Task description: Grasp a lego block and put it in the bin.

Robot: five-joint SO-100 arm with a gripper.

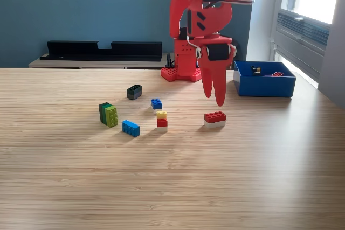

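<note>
Red plastic parts and black motors make up the arm, whose base sits at the far edge of the pale wooden table and whose end effector hangs pointing straight down above the surface. Its two long fingers are open with a wide gap between them, and nothing is held between them. Just below and a little toward the exterior view's right of the tips lies a red-on-white lego block, resting flat on the table and not touched. Further toward the exterior view's left stand a small yellow, red and white stack, a small blue block, a longer blue block, a green and lime pair set upright, and a dark block nearer the back. The bin, a shallow blue box, rests on the table at the exterior view's right, well apart from the loose blocks, and a red piece and a small dark piece lie inside it. Behind the table runs a low shelf carrying a long black tray against a teal wall.
</note>
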